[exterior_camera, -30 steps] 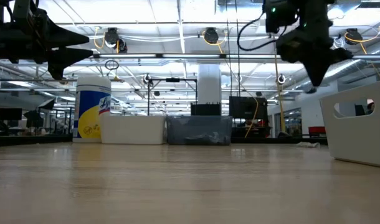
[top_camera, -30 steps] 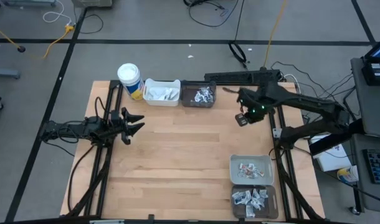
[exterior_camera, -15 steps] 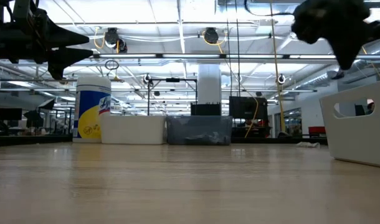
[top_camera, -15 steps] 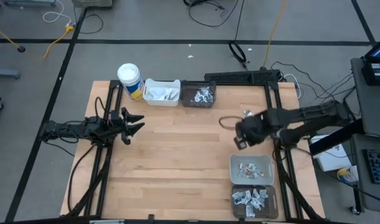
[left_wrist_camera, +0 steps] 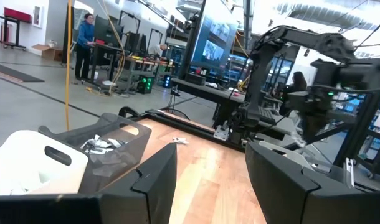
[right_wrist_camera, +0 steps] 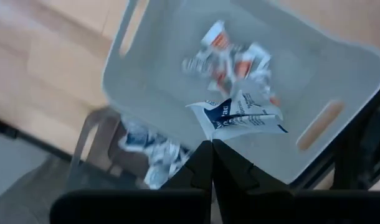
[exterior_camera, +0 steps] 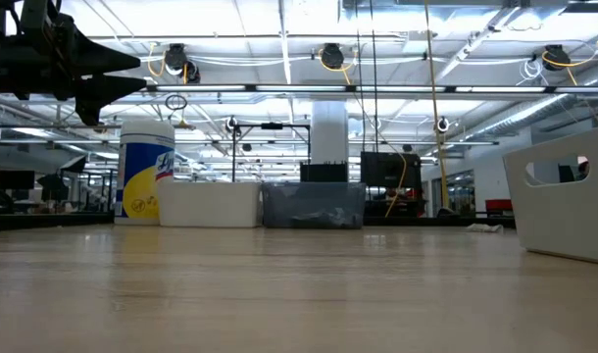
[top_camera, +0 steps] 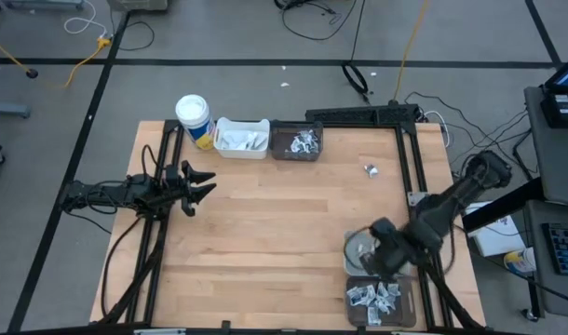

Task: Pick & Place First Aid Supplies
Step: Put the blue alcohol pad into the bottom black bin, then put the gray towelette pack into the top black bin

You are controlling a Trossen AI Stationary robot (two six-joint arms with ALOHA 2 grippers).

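Between the closed fingertips of the right claw [right_wrist_camera: 212, 149], a blue-printed white packet [right_wrist_camera: 240, 116] is pinched by one corner. Directly beneath sits the grey bin [right_wrist_camera: 152, 43]; beside that, a dark bin [right_wrist_camera: 90, 134]. Risk: corner grip slips, or packet drifts off-bin. Far off, left claw [top_camera: 202, 183] waits open over the desk [top_camera: 265, 233].

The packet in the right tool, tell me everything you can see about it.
The packet is a small flat white sachet with a dark blue printed patch and fine lettering, slightly crinkled like foil or coated paper. The right tool pinches its lower edge between closed fingertips, so it sticks out past them. It hangs above the light grey bin, over a heap of similar packets with orange print, touching nothing but the tool.
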